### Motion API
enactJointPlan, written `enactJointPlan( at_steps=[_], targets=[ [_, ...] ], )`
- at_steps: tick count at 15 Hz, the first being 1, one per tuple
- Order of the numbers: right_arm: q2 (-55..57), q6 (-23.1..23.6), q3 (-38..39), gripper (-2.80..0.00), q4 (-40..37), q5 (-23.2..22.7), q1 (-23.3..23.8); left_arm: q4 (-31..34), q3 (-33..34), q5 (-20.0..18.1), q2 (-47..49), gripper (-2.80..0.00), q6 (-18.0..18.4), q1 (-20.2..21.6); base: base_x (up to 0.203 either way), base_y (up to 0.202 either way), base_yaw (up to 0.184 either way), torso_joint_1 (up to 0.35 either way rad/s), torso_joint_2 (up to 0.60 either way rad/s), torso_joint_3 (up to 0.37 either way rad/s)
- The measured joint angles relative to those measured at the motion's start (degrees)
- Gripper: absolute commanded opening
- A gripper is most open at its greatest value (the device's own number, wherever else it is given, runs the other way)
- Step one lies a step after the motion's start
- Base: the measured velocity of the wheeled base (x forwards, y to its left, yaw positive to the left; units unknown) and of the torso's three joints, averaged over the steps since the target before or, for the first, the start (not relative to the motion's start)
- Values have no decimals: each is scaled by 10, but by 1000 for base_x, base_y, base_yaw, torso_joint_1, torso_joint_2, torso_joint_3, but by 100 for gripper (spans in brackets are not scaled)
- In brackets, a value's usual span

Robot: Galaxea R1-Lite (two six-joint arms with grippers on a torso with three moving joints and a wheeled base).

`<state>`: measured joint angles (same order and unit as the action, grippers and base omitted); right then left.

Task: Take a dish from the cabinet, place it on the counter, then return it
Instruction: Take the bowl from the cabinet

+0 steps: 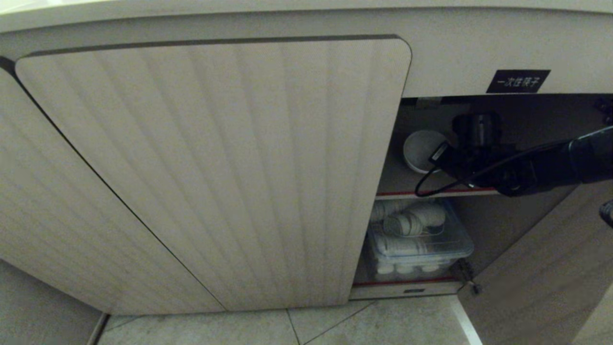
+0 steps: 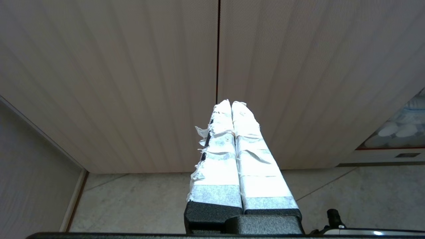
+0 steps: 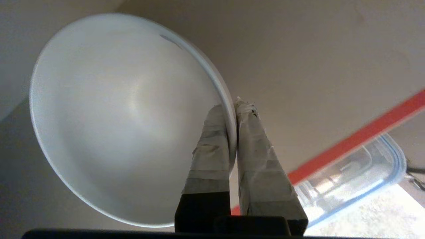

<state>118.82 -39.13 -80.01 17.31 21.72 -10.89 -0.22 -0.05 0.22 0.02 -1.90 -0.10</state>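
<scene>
White ceramic fills my right wrist view: the dish (image 3: 126, 119), with the right hand (image 3: 231, 114) pinching its rim, one taped finger inside the bowl and one outside. In the head view the dish (image 1: 421, 149) is tipped on edge, inside the cabinet (image 1: 479, 57) just above the upper shelf (image 1: 397, 184), and my right arm reaches in through the open right-hand bay. Whether the foot touches the shelf I cannot tell.

So the grip is made and the dish is within the cabinet — from these pictures alone I cannot say whether this is the taking out or the putting back. The counter (image 1: 239, 12) shows only as a pale strip along the top of the head view, and nothing stands on the part I can see.

On the lower shelf sits a clear plastic tub (image 1: 457, 247) with a blue-edged rim, holding stacked white ribbed cups (image 1: 407, 224) lying on their sides. The door beside the open bay is shut.

My left hand (image 2: 231, 103) is parked low before the closed doors, its taped fingers pressed together on nothing.
</scene>
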Motion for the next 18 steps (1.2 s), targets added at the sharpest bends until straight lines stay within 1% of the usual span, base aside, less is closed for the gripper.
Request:
enactJointPlan(
  at_steps=[3,11,14,18],
  targets=[
    [-11,0,32,-280,21,1,-3,0,0,0,0,-280,0,0,0,0,0,0,0,0],
    [-48,-5,91,-280,27,1,-22,0,0,0,0,-280,0,0,0,0,0,0,0,0],
    [-64,-5,115,-280,40,0,-25,0,0,0,0,-280,0,0,0,0,0,0,0,0],
    [-93,-8,152,-280,35,-5,-26,0,0,0,0,-280,0,0,0,0,0,0,0,0]
  ],
)
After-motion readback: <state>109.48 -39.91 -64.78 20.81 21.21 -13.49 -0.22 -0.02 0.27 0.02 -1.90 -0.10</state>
